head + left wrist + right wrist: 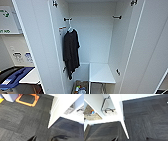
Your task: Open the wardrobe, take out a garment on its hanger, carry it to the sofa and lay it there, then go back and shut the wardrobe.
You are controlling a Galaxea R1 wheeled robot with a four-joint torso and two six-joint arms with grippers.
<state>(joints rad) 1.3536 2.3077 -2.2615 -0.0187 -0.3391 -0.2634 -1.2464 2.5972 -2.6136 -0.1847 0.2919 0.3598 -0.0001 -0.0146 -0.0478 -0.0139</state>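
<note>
Standing open, both doors swung wide: wardrobe. Black shirt hangs from rail at left side inside; white shelf low at right. Dark grey carpet below door edges. End effector state: open, both arms.

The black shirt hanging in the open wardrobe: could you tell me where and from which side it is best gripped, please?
Probably at the hanger top, just under the rail, coming straight in from the open front. The black shirt hangs limp close to the wardrobe's left wall, so the cloth gives no firm hold, and the space to its right leaves room to approach.
</note>
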